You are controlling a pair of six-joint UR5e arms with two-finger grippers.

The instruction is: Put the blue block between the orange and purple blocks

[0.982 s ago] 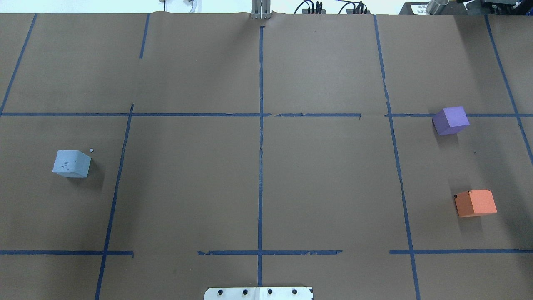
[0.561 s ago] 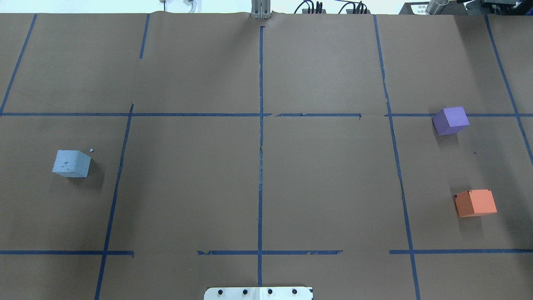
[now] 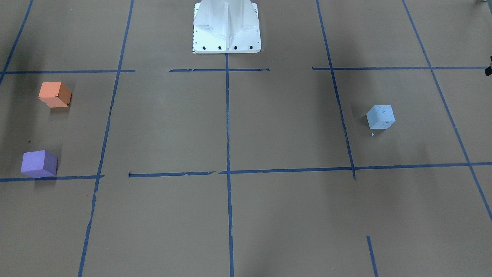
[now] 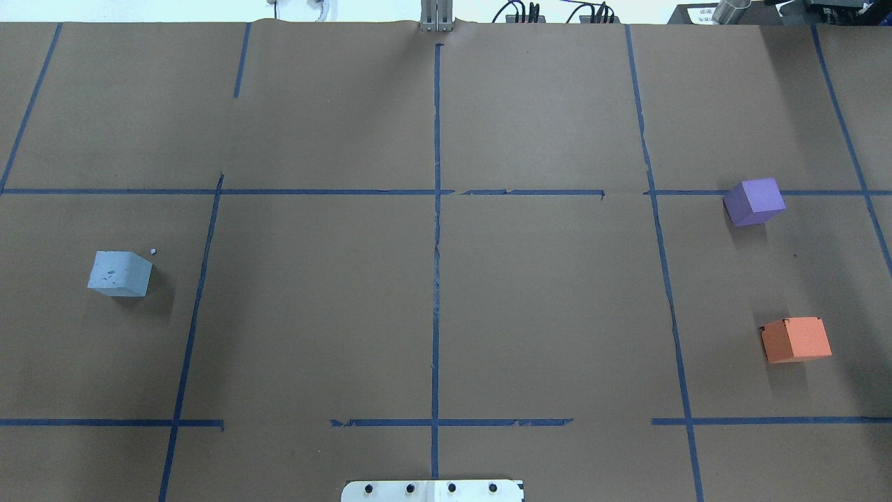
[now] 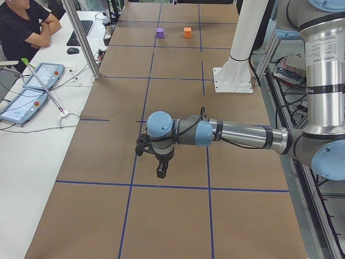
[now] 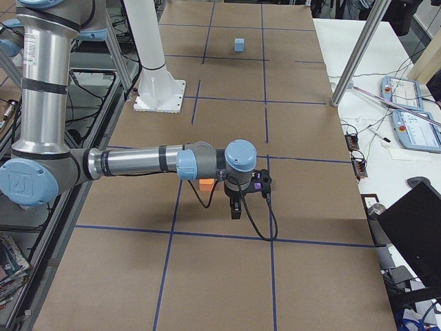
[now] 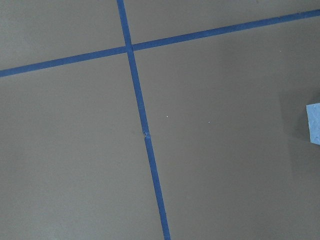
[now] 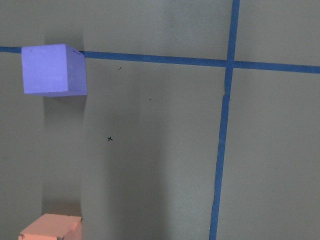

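The light blue block (image 4: 120, 274) sits alone on the brown paper on my left side; it also shows in the front view (image 3: 380, 116) and at the right edge of the left wrist view (image 7: 314, 122). The purple block (image 4: 754, 201) and the orange block (image 4: 796, 339) sit apart on my right side, with bare paper between them, and both show in the right wrist view (image 8: 52, 70) (image 8: 50, 227). My left gripper (image 5: 161, 172) hangs above the table near the blue block's area. My right gripper (image 6: 235, 209) hangs to the right of the purple and orange blocks. I cannot tell whether either is open or shut.
Blue tape lines (image 4: 436, 244) divide the paper into squares. The white robot base (image 3: 226, 27) stands at my table edge. An operator (image 5: 21, 27) sits at a side table with tablets (image 5: 24, 102). A metal post (image 5: 81, 38) stands at the table's far edge.
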